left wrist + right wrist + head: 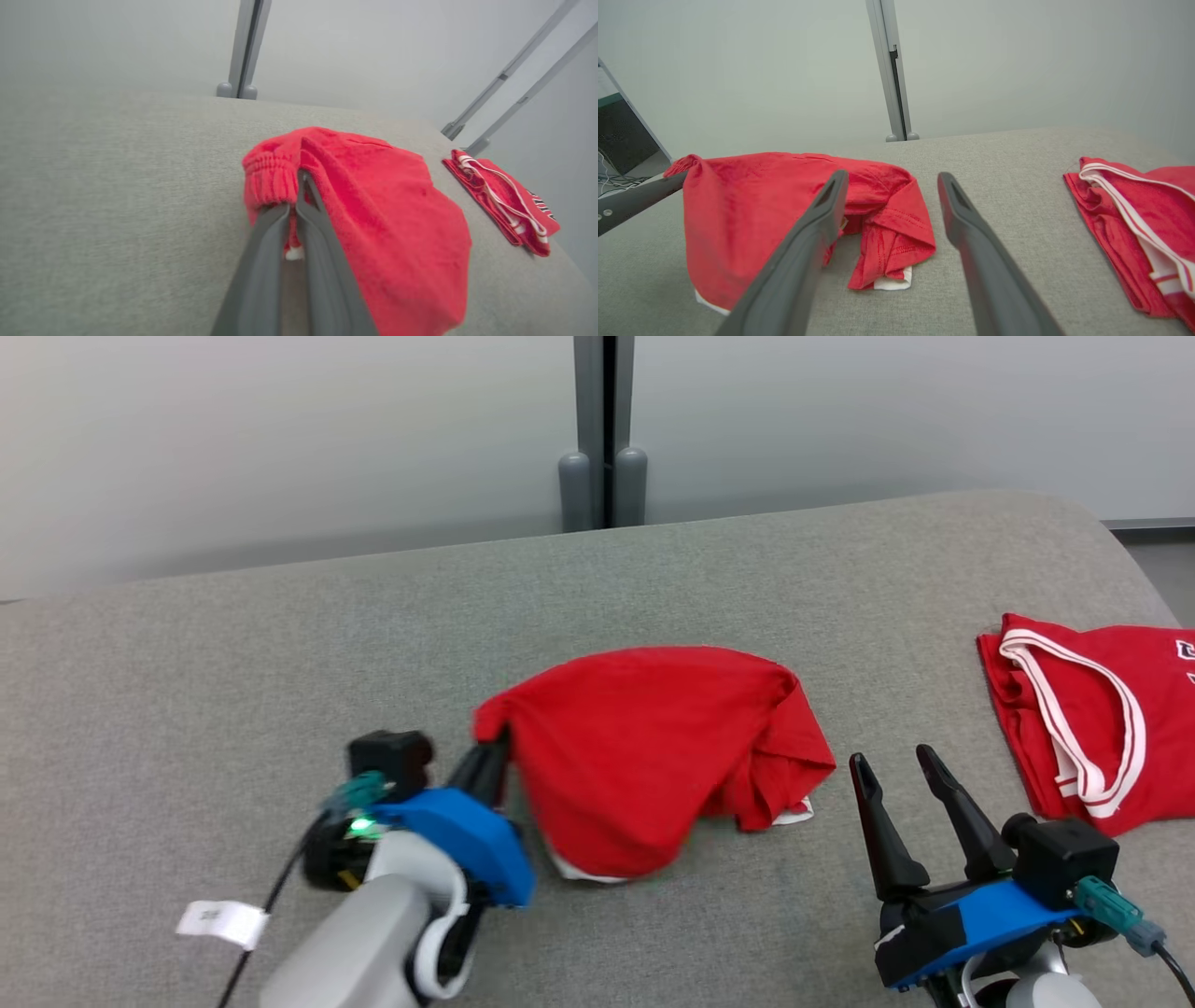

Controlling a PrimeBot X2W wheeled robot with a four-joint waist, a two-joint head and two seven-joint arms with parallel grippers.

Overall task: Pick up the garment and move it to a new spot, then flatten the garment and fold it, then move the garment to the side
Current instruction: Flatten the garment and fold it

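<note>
The red garment is in the middle of the grey fabric-covered surface. Its long axis runs left to right in the head view. Its left end is bunched and pinched in the left gripper, whose jaws are clenched on a gathered, ribbed elastic band of the cloth. From that pinch the cloth drapes rightward and down. Its right end lies crumpled in soft folds on the surface, with a stitched hem and a small white patch showing at the near edge.

The right gripper is near the garment's right end, apart from it, with its jaws spread wide and nothing between them.

Bare surface stretches wide to the left of the garment and behind it, up to the rounded far edge. On the right, a strip of bare surface separates the garment from a second red garment. That one lies flat and folded near the right edge, with white striped trim curving across it.

The surface has a fine woven, felt-like texture. The garment in the left wrist view looks like thin, matte knit.
</note>
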